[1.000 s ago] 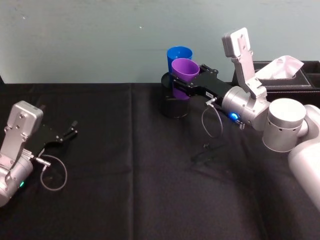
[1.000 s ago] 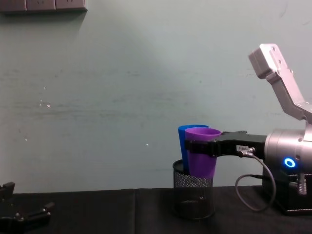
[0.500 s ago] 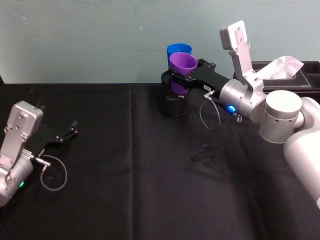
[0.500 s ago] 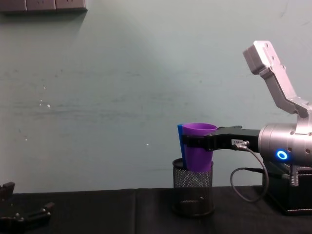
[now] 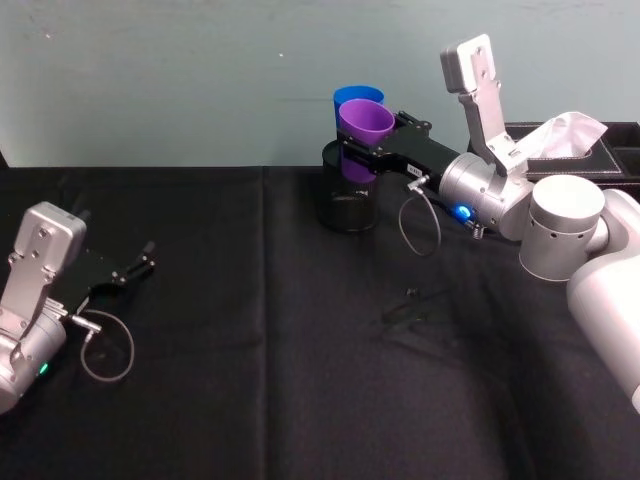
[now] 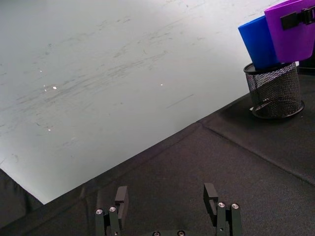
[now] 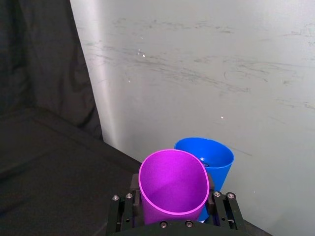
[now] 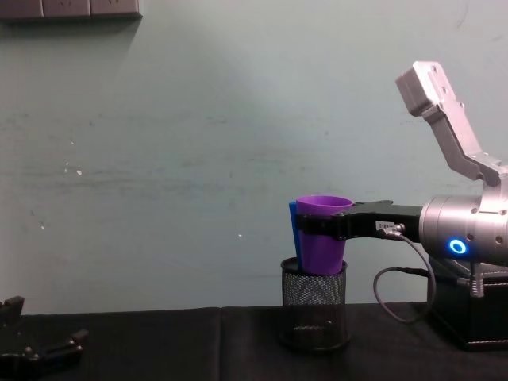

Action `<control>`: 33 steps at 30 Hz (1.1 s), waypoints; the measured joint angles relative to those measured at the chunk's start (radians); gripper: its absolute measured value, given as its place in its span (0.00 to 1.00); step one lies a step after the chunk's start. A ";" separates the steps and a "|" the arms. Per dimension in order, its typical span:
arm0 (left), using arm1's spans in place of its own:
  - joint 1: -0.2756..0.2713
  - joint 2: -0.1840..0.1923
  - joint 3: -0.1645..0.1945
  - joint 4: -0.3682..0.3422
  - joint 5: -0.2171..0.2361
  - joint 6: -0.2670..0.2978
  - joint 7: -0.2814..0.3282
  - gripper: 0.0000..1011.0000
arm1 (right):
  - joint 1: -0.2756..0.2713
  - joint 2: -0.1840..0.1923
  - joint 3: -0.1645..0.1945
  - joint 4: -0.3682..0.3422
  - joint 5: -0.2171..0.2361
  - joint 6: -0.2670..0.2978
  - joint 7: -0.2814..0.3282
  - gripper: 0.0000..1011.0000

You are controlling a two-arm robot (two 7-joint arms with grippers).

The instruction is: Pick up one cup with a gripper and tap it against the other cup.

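On the near left of the black cloth [image 5: 250, 380], the left gripper [image 5: 140, 264] sits parked low over the table. Its two fingers are spread apart with nothing between them; we see the same gap from the left wrist view.

At mid-table a small dark bit [image 5: 412, 293] lies on the cloth, too small for us to identify.

Farther out, the right arm reaches forward from the right side. The right gripper [image 5: 358, 152] is clamped on the purple cup [image 5: 366, 122], one finger on each side of its wall below the rim. The cup is upright, mouth up, and held off the table. In the chest view its base hangs at about the rim of the black mesh pot [image 5: 345, 205].

The blue cup [image 5: 352, 97] stands inside that pot, leaning slightly, just behind the purple cup on the wall side. From the chest it shows as a thin blue strip past the purple cup. From the left wrist view the two walls look pressed together, but we cannot tell whether they truly touch.

At the far right a black tissue box [image 5: 590, 165] stands on the cloth. Behind everything is the pale green wall [image 5: 150, 80].
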 joint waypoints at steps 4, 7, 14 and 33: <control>0.000 0.000 0.000 0.000 0.000 0.000 0.000 0.99 | -0.001 0.000 -0.001 0.000 0.000 0.000 0.000 0.72; 0.000 0.000 0.000 0.000 0.000 0.000 0.000 0.99 | -0.001 0.001 -0.001 -0.001 0.000 0.001 0.000 0.72; 0.000 0.000 0.000 0.000 0.000 0.000 0.000 0.99 | -0.001 0.001 -0.002 -0.001 0.000 0.002 -0.001 0.72; 0.000 0.000 0.000 0.000 0.000 0.000 0.000 0.99 | -0.002 0.002 -0.002 -0.002 0.001 0.002 -0.002 0.72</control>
